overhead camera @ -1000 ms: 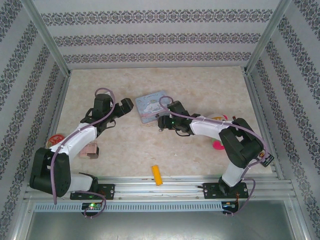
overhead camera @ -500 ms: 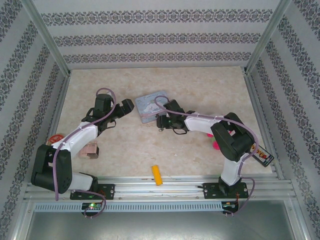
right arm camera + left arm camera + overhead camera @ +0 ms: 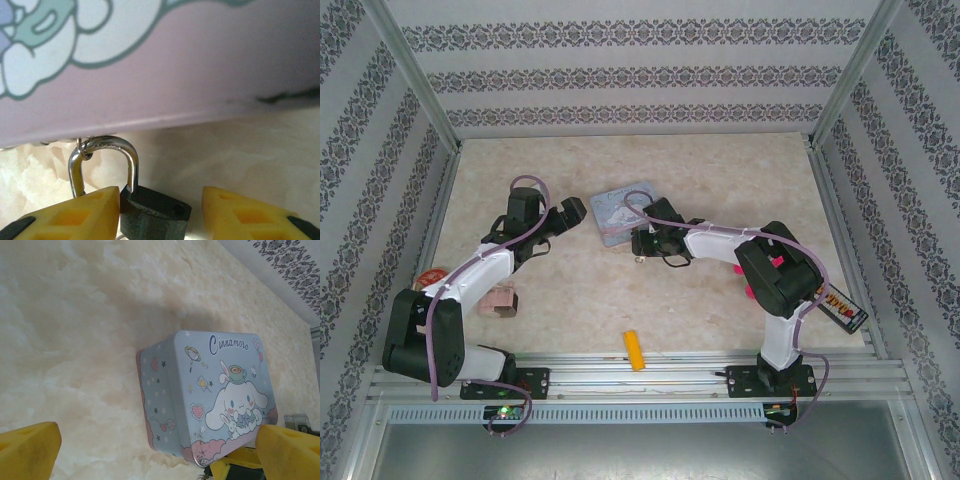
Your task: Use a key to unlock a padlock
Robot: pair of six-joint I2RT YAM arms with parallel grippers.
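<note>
1. Right wrist view: the padlock (image 3: 155, 214) lies on the bench (image 3: 260, 150) against the near side of the tin (image 3: 200, 75), between the right jaws, which stand partly open around its dark body
2. Left jaws gape wide just left of the tin, holding nothing

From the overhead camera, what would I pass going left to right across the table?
Red thing → wooden block → left gripper → blue tin → pink thing → striped packet.
</note>
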